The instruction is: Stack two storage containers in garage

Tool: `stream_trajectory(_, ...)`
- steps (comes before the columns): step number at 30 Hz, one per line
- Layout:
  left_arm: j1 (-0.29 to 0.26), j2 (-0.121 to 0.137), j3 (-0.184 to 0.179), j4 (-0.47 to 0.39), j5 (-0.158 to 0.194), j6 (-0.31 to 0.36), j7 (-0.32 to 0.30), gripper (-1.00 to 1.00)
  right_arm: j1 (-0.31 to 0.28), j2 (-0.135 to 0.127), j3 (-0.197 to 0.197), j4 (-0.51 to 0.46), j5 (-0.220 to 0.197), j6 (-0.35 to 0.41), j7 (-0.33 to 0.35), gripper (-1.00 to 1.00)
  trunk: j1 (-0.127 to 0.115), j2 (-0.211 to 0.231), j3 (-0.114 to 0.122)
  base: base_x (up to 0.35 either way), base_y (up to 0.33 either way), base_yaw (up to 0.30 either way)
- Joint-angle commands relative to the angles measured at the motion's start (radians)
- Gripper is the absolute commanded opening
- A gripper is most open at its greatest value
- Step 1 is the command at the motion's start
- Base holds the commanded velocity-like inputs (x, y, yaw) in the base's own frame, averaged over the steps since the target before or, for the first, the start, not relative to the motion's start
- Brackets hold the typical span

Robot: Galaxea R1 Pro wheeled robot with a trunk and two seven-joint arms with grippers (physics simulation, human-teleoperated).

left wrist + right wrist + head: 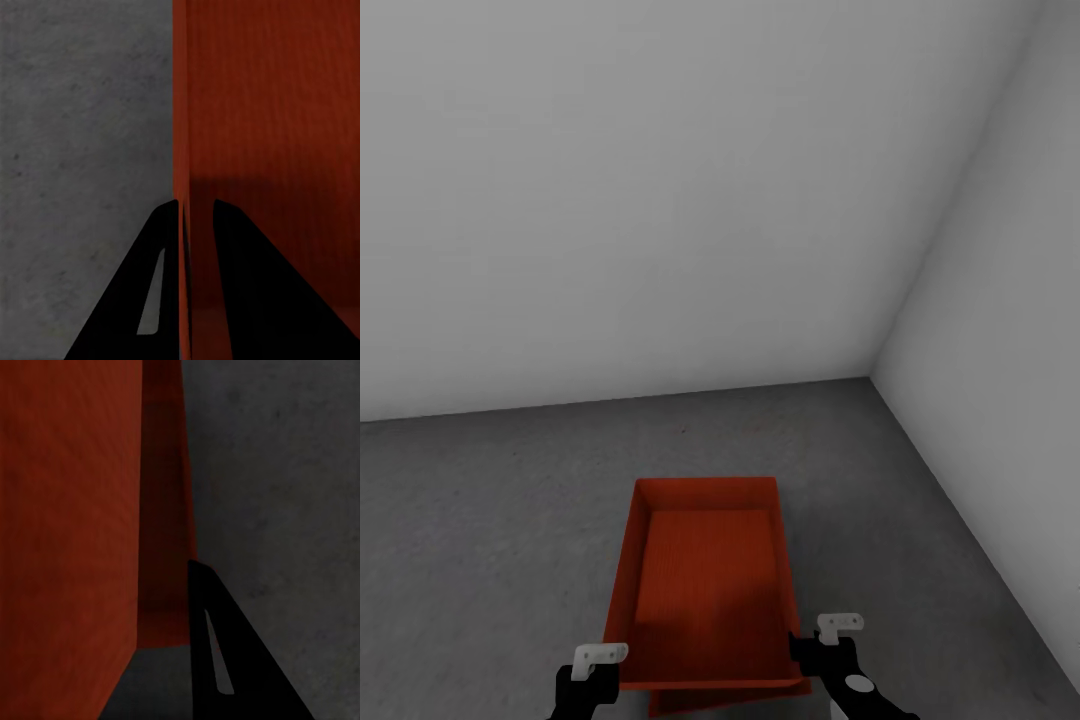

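- No brand, label or writing readable anywhere.
- Orange-red bin (705, 590) held low in front of the trunk, above dark grey concrete floor (480, 520) in a corner of pale grey walls (660, 200) — open top up, ribbed bottom in view.
- Under its near edge, a sliver of a second orange-red bin (730, 696); whether touching or just below, cannot tell.
- Left claw (600, 655) at the upper bin's near left corner, arm black, reaching forward from the bottom of the head view.
- Left wrist view: two dark fingers (247, 292) straddling the thin bin wall (182, 150), one each side, not closed on it.
- Right claw (838, 625) at the near right corner, black arm likewise pointing forward.
- Right wrist view: one dark finger (225, 660) outside the bin's wall (67, 510), concrete beside it; the other finger hidden — grip or gap cannot be told.
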State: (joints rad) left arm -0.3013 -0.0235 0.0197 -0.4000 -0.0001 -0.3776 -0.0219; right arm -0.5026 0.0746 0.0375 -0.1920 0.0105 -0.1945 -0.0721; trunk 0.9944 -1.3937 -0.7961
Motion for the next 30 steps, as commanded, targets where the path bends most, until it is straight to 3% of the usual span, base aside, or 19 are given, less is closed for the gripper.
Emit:
stream_trajectory(1,-0.001,0.0,0.019,-0.002,0.006,-0.003,0.008,-1.0,-0.001,-0.015,-0.007,0.002,-0.001,-0.003,-0.011,-1.0,0.0,0.0,-0.001,0.0,0.0,0.0)
stream_trajectory(30,-0.001,0.0,0.019,-0.002,0.006,-0.001,0.009,-1.0,-0.001,-0.015,-0.007,0.002,-0.001,-0.003,-0.011,-1.0,0.0,0.0,-0.001,-0.02,-0.025,0.0)
